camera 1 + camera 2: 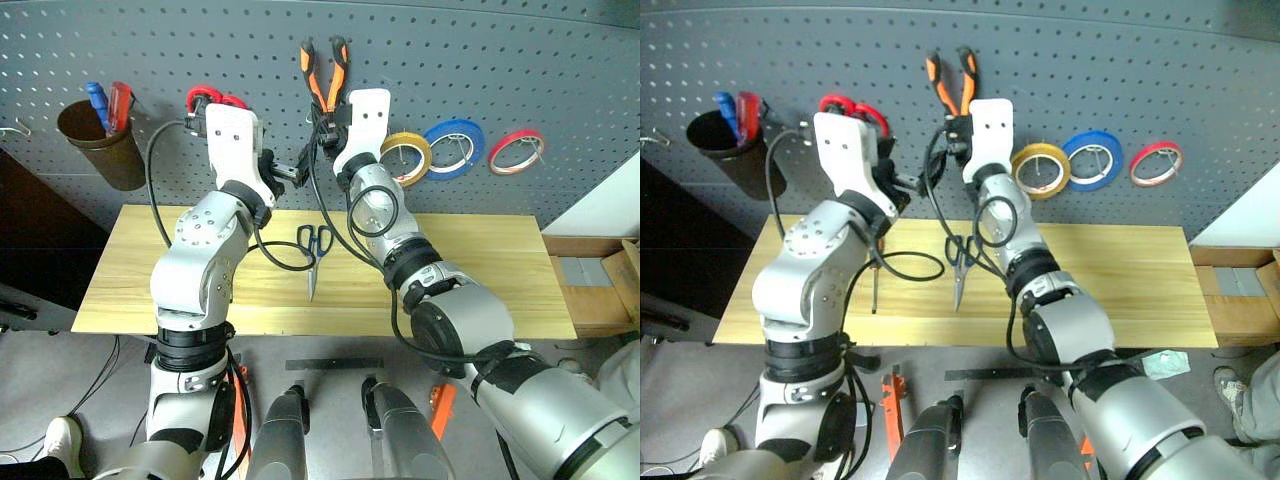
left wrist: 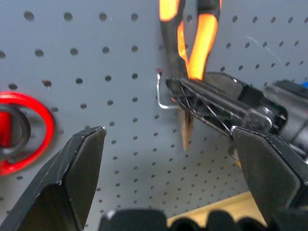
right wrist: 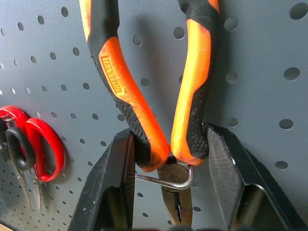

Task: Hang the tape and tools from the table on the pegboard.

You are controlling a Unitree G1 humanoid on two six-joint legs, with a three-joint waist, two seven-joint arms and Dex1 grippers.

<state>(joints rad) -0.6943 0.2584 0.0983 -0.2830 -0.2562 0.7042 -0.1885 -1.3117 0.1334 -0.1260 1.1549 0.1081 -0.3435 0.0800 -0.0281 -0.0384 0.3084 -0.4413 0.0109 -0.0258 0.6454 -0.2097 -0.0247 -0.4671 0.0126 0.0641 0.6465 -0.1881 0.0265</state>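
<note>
On pegboard (image 1: 420, 60) hook, pliers (image 3: 159, 96) upright, nose down, handles up, clamped in right hand (image 3: 168, 192).

This looks like a workshop: a grey pegboard (image 1: 500, 60) holds pliers (image 1: 325, 70), scissors and tape rings above a wooden bench (image 1: 480, 270).

A: Where are the pliers (image 1: 949, 80)?
B: High on the pegboard (image 1: 1140, 60), handles up, the right gripper (image 1: 958, 135) just below them.
A: The blue-handled scissors (image 1: 960, 258)?
B: Flat on the table (image 1: 1120, 290), below the pegboard.
</note>
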